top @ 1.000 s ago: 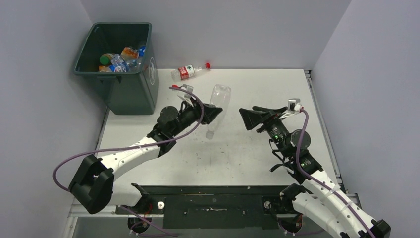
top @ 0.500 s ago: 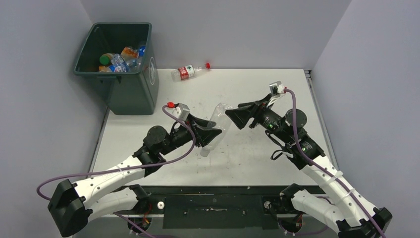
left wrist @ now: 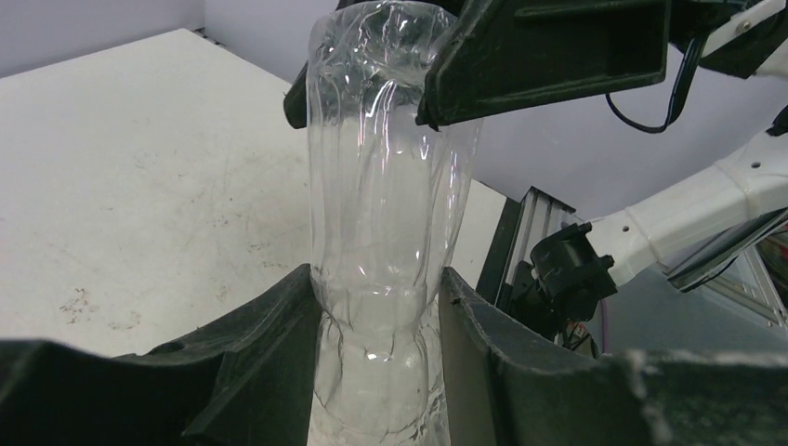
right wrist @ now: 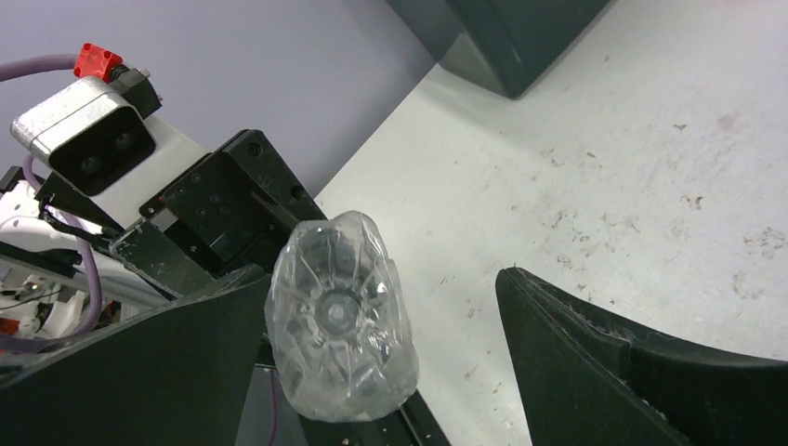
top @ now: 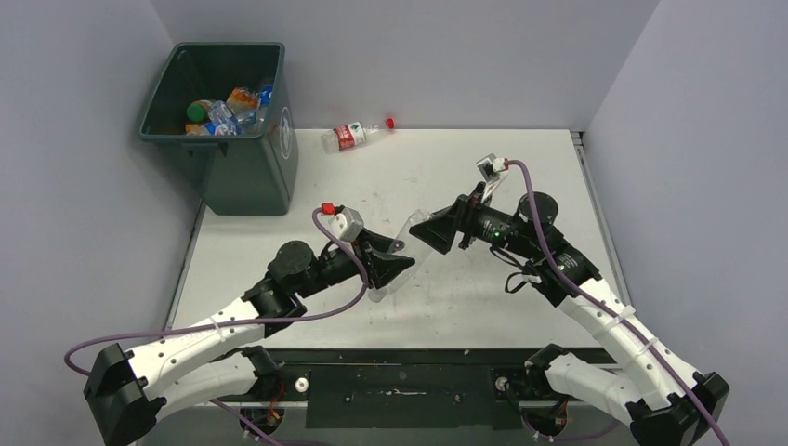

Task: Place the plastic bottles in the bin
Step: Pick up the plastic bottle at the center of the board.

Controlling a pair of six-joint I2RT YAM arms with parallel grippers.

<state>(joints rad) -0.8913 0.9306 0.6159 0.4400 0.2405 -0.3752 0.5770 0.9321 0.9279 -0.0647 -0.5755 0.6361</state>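
A clear, label-free plastic bottle (top: 401, 249) (left wrist: 386, 204) hangs above the table, and my left gripper (top: 394, 264) (left wrist: 379, 321) is shut on its narrow waist. Its ribbed base (right wrist: 339, 321) points into my right gripper (top: 426, 232) (right wrist: 383, 277), which is open; the base lies close against the left finger, with a wide gap to the other one. A second bottle (top: 354, 137) with a red label and red cap lies at the table's far edge. The dark green bin (top: 156, 96) stands at the far left and holds several bottles (top: 225, 110).
The bin's lower corner (right wrist: 506, 42) shows in the right wrist view. Grey walls enclose the table on three sides. A black rail (top: 400, 372) runs along the near edge between the arm bases. The left wrist camera (right wrist: 88, 139) faces the right gripper.
My left arm has pulled the clear bottle back toward the near edge. The right gripper has swung left and now brackets the bottle's base.
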